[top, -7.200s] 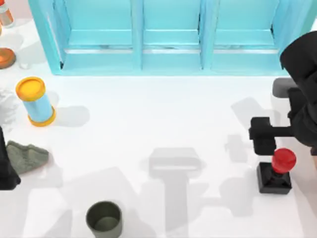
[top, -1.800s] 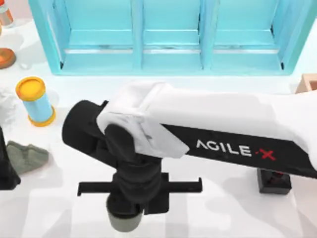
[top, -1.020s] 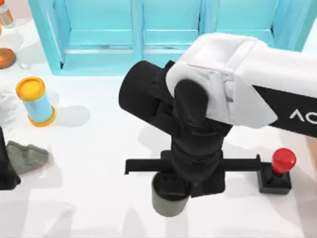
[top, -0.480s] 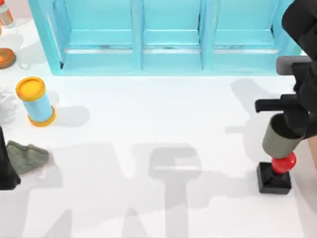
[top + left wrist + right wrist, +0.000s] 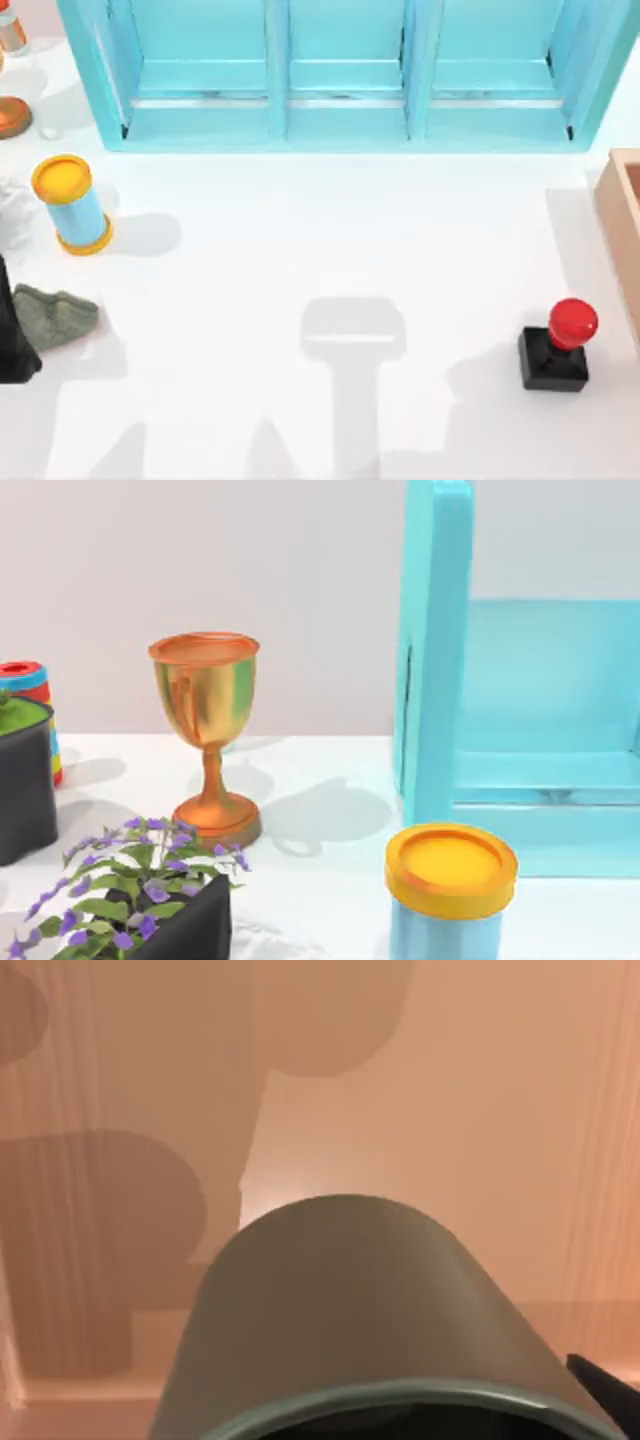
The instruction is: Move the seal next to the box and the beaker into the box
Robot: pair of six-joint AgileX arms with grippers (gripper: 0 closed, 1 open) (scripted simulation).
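The seal (image 5: 556, 345), a black block with a red knob, stands upright on the white table at the right, just left of the tan wooden box (image 5: 618, 225) at the table's right edge. In the right wrist view the olive-grey beaker (image 5: 350, 1300) sits close under the camera, held in my right gripper (image 5: 385, 1415), with one dark finger (image 5: 608, 1385) showing beside it. Behind the beaker is the box's tan wood (image 5: 480, 1110). My left arm (image 5: 10, 340) is parked at the table's left edge.
A big turquoise shelf unit (image 5: 340, 75) spans the back. At the left stand a blue cylinder with yellow ends (image 5: 72, 205), a grey lump (image 5: 55, 315) and an orange goblet (image 5: 205, 730). A planter with purple flowers (image 5: 150, 900) is near my left wrist.
My right arm has carried the beaker rightward, past the seal and out of the top view. The beaker now hangs over the box's wood. The seal has stayed put.
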